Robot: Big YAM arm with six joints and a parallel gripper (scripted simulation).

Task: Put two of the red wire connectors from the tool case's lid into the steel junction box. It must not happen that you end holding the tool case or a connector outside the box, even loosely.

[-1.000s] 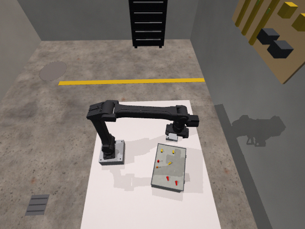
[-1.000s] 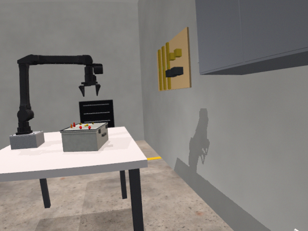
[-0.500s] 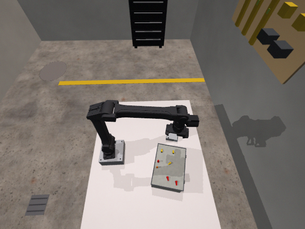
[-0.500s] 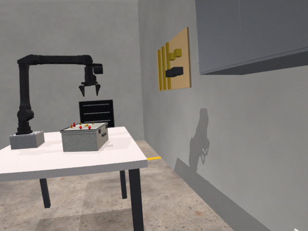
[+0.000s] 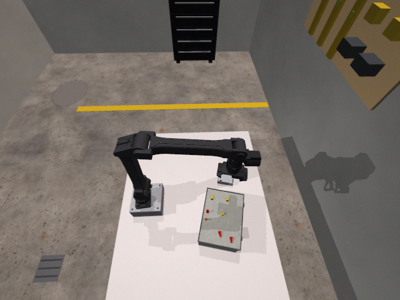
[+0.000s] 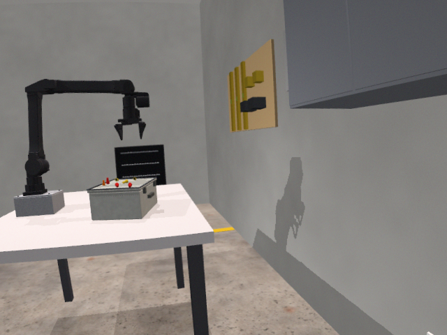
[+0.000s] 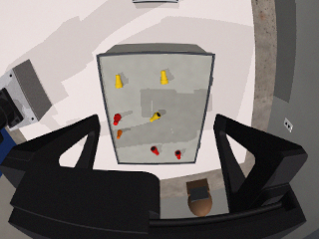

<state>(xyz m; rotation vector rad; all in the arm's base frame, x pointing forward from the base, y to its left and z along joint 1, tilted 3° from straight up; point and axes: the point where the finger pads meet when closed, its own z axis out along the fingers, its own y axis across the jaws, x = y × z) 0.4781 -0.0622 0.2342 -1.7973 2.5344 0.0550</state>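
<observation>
Hand [image 6: 130, 138] [image 7: 157, 120]: fingers wide apart, up above the surface [image 5: 194, 274] [image 6: 144, 230]!
Tool case [image 5: 222, 222] [image 6: 115, 205] [image 7: 184, 105]: right there on the surface!
Red connectors: three, all on the case's lid!

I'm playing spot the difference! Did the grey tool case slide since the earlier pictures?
No, the tool case hasn't slid: it sits the same way beside the arm's base plate.
</observation>
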